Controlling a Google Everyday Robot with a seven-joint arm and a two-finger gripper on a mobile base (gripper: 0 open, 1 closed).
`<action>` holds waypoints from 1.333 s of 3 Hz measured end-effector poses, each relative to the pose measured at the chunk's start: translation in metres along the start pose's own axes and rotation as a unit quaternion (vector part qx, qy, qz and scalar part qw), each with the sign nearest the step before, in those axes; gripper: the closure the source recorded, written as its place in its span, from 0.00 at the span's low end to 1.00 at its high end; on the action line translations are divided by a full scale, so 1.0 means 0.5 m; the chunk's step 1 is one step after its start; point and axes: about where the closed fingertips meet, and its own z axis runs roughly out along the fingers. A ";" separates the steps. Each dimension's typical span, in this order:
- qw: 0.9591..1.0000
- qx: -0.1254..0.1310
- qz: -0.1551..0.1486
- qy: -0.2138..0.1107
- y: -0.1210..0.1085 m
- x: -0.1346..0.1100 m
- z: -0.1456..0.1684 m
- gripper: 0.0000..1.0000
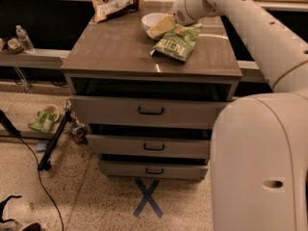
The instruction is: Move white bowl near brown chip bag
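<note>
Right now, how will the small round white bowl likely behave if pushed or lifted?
The small round glossy white bowl looks rigid, so it should keep its shape under the end effector, which sits at its rim. On the smooth grey cabinet top it would probably slide rather than tip, being low and wide. Its glossy sides may be slippery.

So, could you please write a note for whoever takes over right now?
The claw is at the right rim of the white bowl, at the back of the cabinet top. The brown chip bag lies at the back left, apart from the bowl. The green chip bag lies front right of the bowl. Under way: approach. Left: bring the bowl beside the brown bag.
</note>
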 end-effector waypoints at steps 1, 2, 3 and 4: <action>1.000 -0.024 -0.014 0.010 0.023 -0.009 0.033 0.26; 0.998 -0.048 -0.021 0.017 0.042 -0.008 0.066 0.49; 0.997 -0.073 -0.025 0.025 0.056 -0.001 0.103 0.60; 0.994 -0.096 -0.037 0.037 0.074 0.007 0.147 0.88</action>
